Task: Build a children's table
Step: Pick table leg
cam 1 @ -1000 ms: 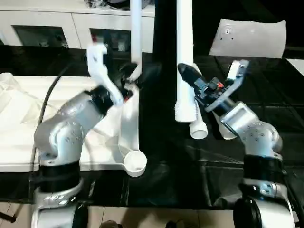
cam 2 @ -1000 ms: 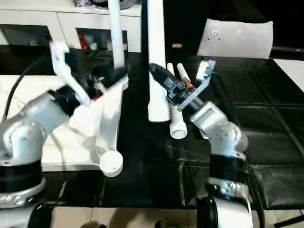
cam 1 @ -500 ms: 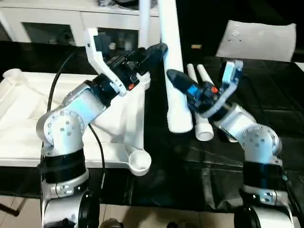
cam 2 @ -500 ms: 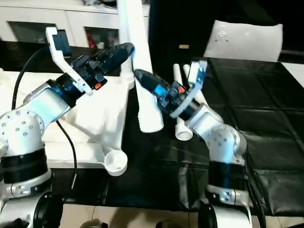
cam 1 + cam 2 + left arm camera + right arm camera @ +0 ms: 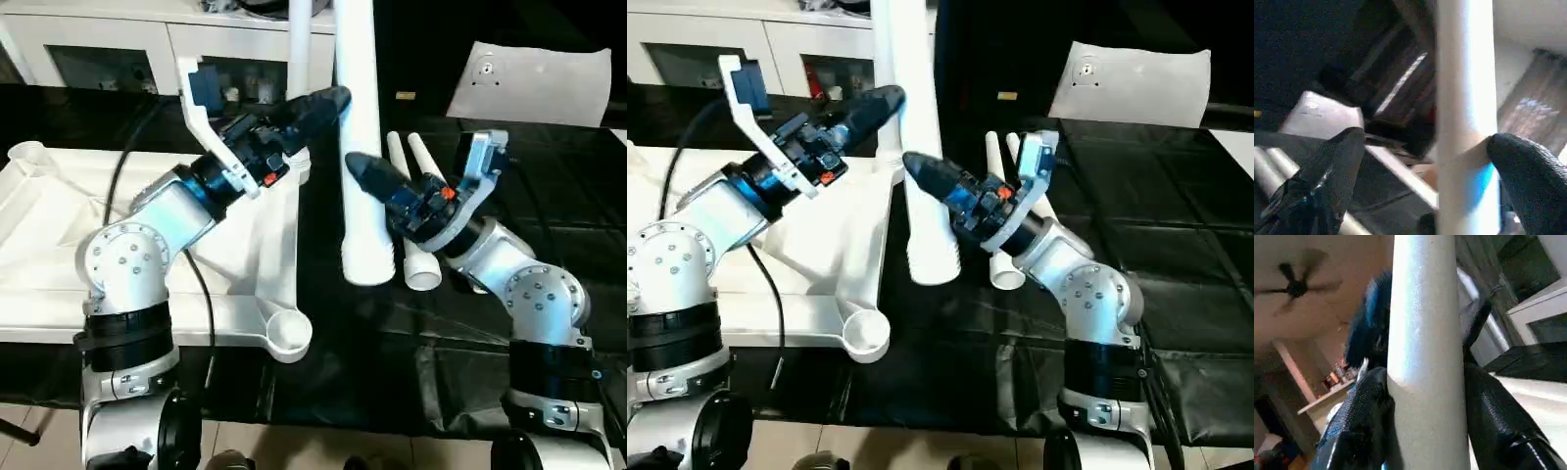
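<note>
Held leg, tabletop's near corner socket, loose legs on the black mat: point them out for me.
Held leg [image 5: 364, 186]: left eye view, mid shaft.
Near corner socket [image 5: 288, 333]: left eye view, its round cup.
Loose legs [image 5: 423, 269]: left eye view, open end of the nearer one.

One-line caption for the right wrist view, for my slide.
Right gripper clamped on a white table leg, one black finger on each side.

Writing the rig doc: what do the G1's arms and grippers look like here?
Silver rounded forearm shells with screw dots at the elbows, black bands below. Left gripper and right gripper: two textured black fingers each, blue and red-orange fittings behind them. White camera brackets rise off both wrists; a black cable loops along the left arm.
</note>
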{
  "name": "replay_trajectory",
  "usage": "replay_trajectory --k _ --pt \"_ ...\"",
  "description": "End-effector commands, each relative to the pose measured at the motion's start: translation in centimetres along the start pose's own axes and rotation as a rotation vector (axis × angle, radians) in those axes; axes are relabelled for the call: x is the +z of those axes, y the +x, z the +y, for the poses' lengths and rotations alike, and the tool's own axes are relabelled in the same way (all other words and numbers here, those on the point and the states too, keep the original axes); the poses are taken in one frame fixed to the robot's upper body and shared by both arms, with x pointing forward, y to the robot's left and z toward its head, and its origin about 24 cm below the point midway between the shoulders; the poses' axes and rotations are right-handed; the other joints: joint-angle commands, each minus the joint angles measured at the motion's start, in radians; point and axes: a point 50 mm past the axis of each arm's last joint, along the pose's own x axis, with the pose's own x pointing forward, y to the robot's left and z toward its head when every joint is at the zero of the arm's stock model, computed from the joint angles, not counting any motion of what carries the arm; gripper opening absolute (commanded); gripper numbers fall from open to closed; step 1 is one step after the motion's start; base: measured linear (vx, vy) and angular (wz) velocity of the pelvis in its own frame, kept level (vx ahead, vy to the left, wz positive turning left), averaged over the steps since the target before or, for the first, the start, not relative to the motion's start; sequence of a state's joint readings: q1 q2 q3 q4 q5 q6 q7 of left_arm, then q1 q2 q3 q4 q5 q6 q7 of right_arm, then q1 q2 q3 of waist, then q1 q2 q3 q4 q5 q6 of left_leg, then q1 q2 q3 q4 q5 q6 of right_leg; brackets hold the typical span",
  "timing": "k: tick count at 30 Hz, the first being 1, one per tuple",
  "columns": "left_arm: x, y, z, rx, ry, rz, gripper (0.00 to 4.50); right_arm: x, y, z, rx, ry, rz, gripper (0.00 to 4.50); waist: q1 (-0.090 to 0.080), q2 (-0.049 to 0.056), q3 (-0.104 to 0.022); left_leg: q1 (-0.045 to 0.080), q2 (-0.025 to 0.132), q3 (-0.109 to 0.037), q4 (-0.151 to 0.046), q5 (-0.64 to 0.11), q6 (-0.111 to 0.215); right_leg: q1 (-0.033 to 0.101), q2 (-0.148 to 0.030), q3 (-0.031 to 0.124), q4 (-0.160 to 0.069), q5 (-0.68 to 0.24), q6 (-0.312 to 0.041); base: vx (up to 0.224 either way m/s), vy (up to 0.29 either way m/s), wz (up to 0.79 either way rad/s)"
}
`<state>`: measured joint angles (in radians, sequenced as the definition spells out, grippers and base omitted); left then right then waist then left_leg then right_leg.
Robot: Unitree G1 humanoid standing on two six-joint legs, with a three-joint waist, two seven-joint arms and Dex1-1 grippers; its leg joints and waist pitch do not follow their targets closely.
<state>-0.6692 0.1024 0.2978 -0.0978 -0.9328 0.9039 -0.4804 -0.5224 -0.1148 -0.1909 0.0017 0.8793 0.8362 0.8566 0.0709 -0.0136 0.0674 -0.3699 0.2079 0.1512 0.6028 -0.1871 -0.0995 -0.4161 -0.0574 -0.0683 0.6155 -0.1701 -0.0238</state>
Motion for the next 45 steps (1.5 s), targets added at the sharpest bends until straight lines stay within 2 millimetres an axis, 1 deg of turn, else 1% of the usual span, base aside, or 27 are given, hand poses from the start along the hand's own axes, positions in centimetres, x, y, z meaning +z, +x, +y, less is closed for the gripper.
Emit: replay_trajectory --k 1,2,3,4,5,7,8,9,10,12,13,16,17,23,25,26,27,29,31,32,34,35,38,40,41,43,45 --pt "-0.1 0.2 -0.8 -0.072 -0.007 0.007 4.5 0.1 0.4 0.7 0.046 -0.014 0.011 1.84 0.004 0.001 -0.08 0.002 0.005 0.013 -0.063 -0.086 0.014 0.069 -0.058 0.04 -0.075 -0.209 -0.152 0.0 0.0 0.0" --pt "0.0 0.0 -1.1 -0.113 -0.022 -0.017 4.5 0.1 0.5 0.7 0.047 -0.016 0.018 1.84 0.005 0.004 -0.08 0.002 0.007 0.012 -0.063 -0.089 0.013 0.07 -0.06 0.041 -0.075 -0.214 -0.154 0.0 0.0 0.0" --pt "0.0 -0.1 -1.2 -0.125 -0.026 -0.022 4.5 0.1 0.5 0.8 0.048 -0.017 0.022 1.84 0.006 0.001 -0.078 0.002 0.006 0.014 -0.064 -0.094 0.011 0.069 -0.06 0.041 -0.077 -0.223 -0.153 0.0 0.0 0.0" --pt "0.0 -0.1 -1.2 -0.126 -0.025 -0.022 4.5 0.1 0.5 0.8 0.048 -0.018 0.023 1.84 0.007 0.001 -0.079 0.002 0.006 0.013 -0.064 -0.096 0.009 0.07 -0.06 0.042 -0.075 -0.226 -0.152 0.0 0.0 0.0" --pt "-0.1 -0.2 -1.2 -0.125 -0.018 -0.011 4.5 0.0 0.5 0.8 0.05 -0.019 0.028 1.84 0.007 -0.002 -0.078 0.002 0.006 0.014 -0.064 -0.098 0.01 0.069 -0.059 0.042 -0.078 -0.234 -0.143 0.0 0.0 0.0" --pt "-0.4 -0.2 -1.0 -0.105 0.017 0.027 4.5 0.0 0.6 0.8 0.056 -0.02 0.034 1.84 0.01 0.003 -0.078 0.003 0.007 0.012 -0.065 -0.1 0.008 0.069 -0.06 0.042 -0.078 -0.246 -0.131 0.0 0.0 0.0" --pt "-0.4 -0.2 -1.0 -0.102 0.022 0.032 4.5 0.0 0.6 0.8 0.057 -0.02 0.035 1.84 0.009 0.002 -0.077 0.004 0.008 0.012 -0.067 -0.108 0.006 0.067 -0.059 0.042 -0.08 -0.259 -0.123 0.0 0.0 0.0" --pt "-0.4 -0.3 -0.9 -0.101 0.016 0.025 4.5 -0.1 0.6 0.9 0.061 -0.018 0.039 1.84 0.011 -0.004 -0.078 0.004 0.008 0.013 -0.067 -0.103 0.004 0.069 -0.06 0.042 -0.078 -0.26 -0.12 0.0 0.0 0.0" --pt "-0.3 -0.3 -1.0 -0.11 0.009 0.015 4.32 -0.1 0.6 0.8 0.063 -0.016 0.041 1.84 0.012 -0.001 -0.078 0.005 0.009 0.012 -0.067 -0.101 0.002 0.068 -0.06 0.042 -0.077 -0.258 -0.121 0.0 0.0 0.0" --pt "-0.3 -0.4 -1.0 -0.121 -0.001 0.009 4.22 -0.2 0.6 0.9 0.068 -0.014 0.046 1.84 0.014 -0.002 -0.077 0.005 0.008 0.013 -0.067 -0.106 0.001 0.068 -0.06 0.042 -0.078 -0.257 -0.124 0.0 0.0 0.0" --pt "-0.3 -0.5 -1.1 -0.133 0.001 0.011 4.15 -0.2 0.7 0.9 0.073 -0.012 0.051 1.84 0.015 -0.006 -0.078 0.004 0.008 0.013 -0.067 -0.106 0.0 0.069 -0.061 0.043 -0.078 -0.255 -0.123 0.0 0.0 0.0" --pt "-0.3 -0.6 -1.4 -0.159 0.012 0.016 4.15 -0.3 0.7 1.0 0.088 -0.004 0.061 1.84 0.016 -0.005 -0.079 0.003 0.008 0.013 -0.067 -0.094 -0.001 0.069 -0.06 0.043 -0.074 -0.24 -0.125 0.0 0.0 0.0" --pt "-0.2 -0.6 -1.5 -0.172 0.013 0.008 4.15 -0.4 0.7 1.1 0.097 -0.002 0.067 1.84 0.016 -0.002 -0.079 0.004 0.008 0.013 -0.066 -0.094 0.001 0.068 -0.06 0.043 -0.075 -0.236 -0.126 0.0 0.0 0.0" --pt "-0.2 -0.7 -1.5 -0.199 0.034 0.005 4.15 -0.6 0.8 1.2 0.111 0.006 0.077 1.84 0.015 -0.002 -0.079 0.004 0.009 0.013 -0.067 -0.096 -0.002 0.069 -0.06 0.043 -0.074 -0.229 -0.129 0.0 0.0 0.0" --pt "-0.1 -0.7 -1.5 -0.196 0.052 -0.009 4.15 -0.6 0.8 1.2 0.114 0.007 0.078 1.84 0.016 0.001 -0.079 0.004 0.008 0.013 -0.067 -0.101 -0.004 0.069 -0.061 0.043 -0.075 -0.23 -0.132 0.0 0.0 0.0" --pt "0.1 -0.7 -1.5 -0.196 0.051 -0.018 4.15 -0.6 0.8 1.2 0.116 0.006 0.079 1.84 0.015 0.0 -0.079 0.003 0.008 0.013 -0.066 -0.103 -0.004 0.07 -0.061 0.043 -0.075 -0.231 -0.131 0.0 0.0 0.0" --pt "0.2 -0.7 -1.5 -0.197 0.05 -0.023 4.15 -0.6 0.8 1.3 0.116 0.005 0.079 1.84 0.016 0.001 -0.079 0.004 0.008 0.013 -0.066 -0.1 -0.005 0.07 -0.061 0.043 -0.073 -0.226 -0.132 0.0 0.0 0.0" --pt "0.3 -0.6 -1.2 -0.175 0.112 -0.016 4.15 -0.6 0.8 1.3 0.115 0.003 0.08 1.84 0.015 -0.001 -0.079 0.005 0.009 0.012 -0.068 -0.1 -0.001 0.07 -0.06 0.043 -0.075 -0.229 -0.126 0.0 0.0 0.0" --pt "0.4 -0.7 -1.1 -0.158 0.183 -0.016 4.15 -0.6 0.8 1.2 0.114 0.001 0.081 1.84 0.015 0.003 -0.079 0.006 0.009 0.012 -0.067 -0.105 -0.004 0.069 -0.061 0.043 -0.075 -0.234 -0.122 0.0 0.0 0.0" --pt "0.5 -0.7 -1.0 -0.156 0.212 -0.022 4.15 -0.5 0.7 1.2 0.114 0.0 0.081 1.84 0.014 0.002 -0.079 0.006 0.01 0.011 -0.068 -0.106 -0.004 0.069 -0.061 0.043 -0.077 -0.236 -0.12 0.0 0.0 0.0" --pt "0.4 -0.9 -0.9 -0.154 0.247 -0.005 3.89 -0.5 0.7 1.2 0.114 -0.002 0.081 1.84 0.014 0.0 -0.08 0.005 0.009 0.012 -0.067 -0.1 -0.007 0.071 -0.062 0.044 -0.075 -0.231 -0.12 0.0 0.0 0.0" --pt "0.3 -0.9 -0.8 -0.145 0.272 0.01 3.74 -0.5 0.7 1.2 0.114 -0.002 0.081 1.84 0.014 0.0 -0.079 0.005 0.01 0.011 -0.069 -0.102 -0.007 0.07 -0.061 0.044 -0.075 -0.233 -0.118 0.0 0.0 0.0" --pt "0.0 -1.0 -0.7 -0.145 0.306 0.036 3.71 -0.4 0.7 1.2 0.113 -0.004 0.081 1.84 0.013 0.002 -0.08 0.005 0.01 0.012 -0.068 -0.102 -0.01 0.07 -0.061 0.044 -0.072 -0.224 -0.122 0.0 0.0 0.0" --pt "-0.1 -1.2 -0.4 -0.136 0.322 0.039 3.39 -0.5 0.7 1.2 0.115 -0.003 0.082 1.84 0.014 0.002 -0.08 0.008 0.011 0.012 -0.067 -0.1 -0.009 0.067 -0.062 0.044 -0.071 -0.214 -0.132 0.0 0.0 0.0" --pt "-0.2 -1.3 -0.3 -0.133 0.328 0.047 3.31 -0.5 0.7 1.2 0.115 -0.003 0.083 1.84 0.015 0.001 -0.081 0.006 0.01 0.012 -0.067 -0.103 -0.01 0.07 -0.062 0.044 -0.071 -0.214 -0.134 0.0 0.0 0.0" --pt "-0.6 -1.3 -0.2 -0.137 0.346 0.067 3.25 -0.5 0.8 1.2 0.114 -0.005 0.085 1.84 0.014 -0.001 -0.08 0.007 0.011 0.013 -0.068 -0.106 -0.009 0.069 -0.062 0.045 -0.071 -0.22 -0.135 0.0 0.0 0.0" --pt "-0.7 -1.3 -0.3 -0.142 0.348 0.068 2.98 -0.5 0.8 1.2 0.115 -0.005 0.086 1.84 0.014 0.001 -0.08 0.006 0.011 0.012 -0.068 -0.103 -0.01 0.069 -0.062 0.044 -0.07 -0.213 -0.138 0.0 0.0 0.0"
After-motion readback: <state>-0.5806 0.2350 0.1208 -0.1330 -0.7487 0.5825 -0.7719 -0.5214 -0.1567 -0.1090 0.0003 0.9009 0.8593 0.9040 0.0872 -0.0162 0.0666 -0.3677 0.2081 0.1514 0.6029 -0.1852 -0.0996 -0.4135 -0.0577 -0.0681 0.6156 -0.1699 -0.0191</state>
